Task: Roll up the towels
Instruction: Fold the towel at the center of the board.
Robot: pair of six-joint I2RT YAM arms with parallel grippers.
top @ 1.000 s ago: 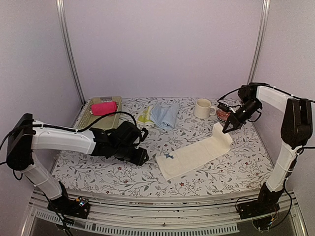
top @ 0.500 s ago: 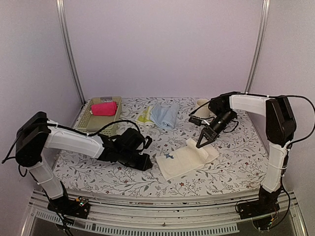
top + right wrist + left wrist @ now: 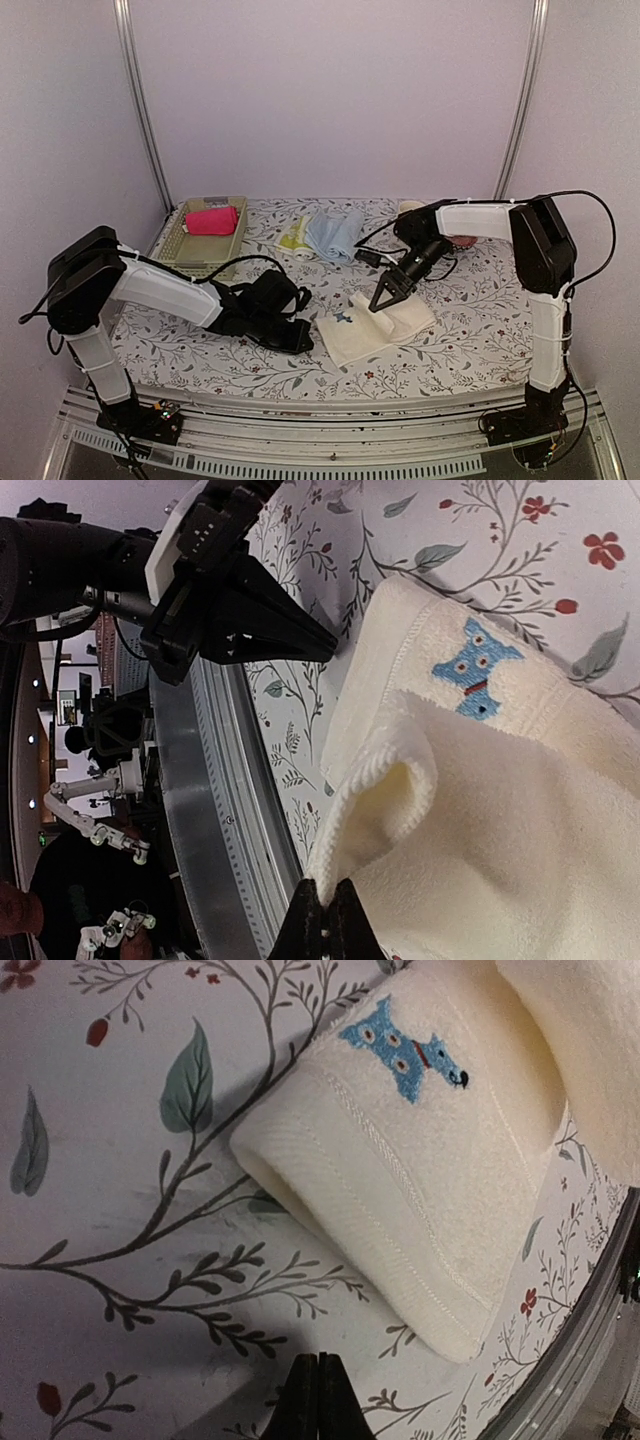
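Observation:
The cream-white towel (image 3: 365,335) lies folded over itself in the middle of the table, its blue dog emblem (image 3: 405,1050) facing up. My right gripper (image 3: 377,305) is shut on the towel's raised edge (image 3: 400,780) and holds it over the lower layer. My left gripper (image 3: 303,342) is shut on nothing, low over the cloth just left of the towel's near corner (image 3: 440,1330). The right wrist view also shows the left gripper (image 3: 300,640). A hot pink towel (image 3: 212,220) lies rolled in the basket. A light blue towel (image 3: 335,235) and a yellow-green towel (image 3: 293,237) lie at the back.
The pale green mesh basket (image 3: 180,245) stands at the back left. A cream mug (image 3: 408,207) is mostly hidden behind the right arm. The table's metal front rail (image 3: 200,810) runs close to the towel's near side.
My right gripper has carried the towel's far end leftward and down over the near end, folding it. My left gripper has shut and slid a little right toward the towel.

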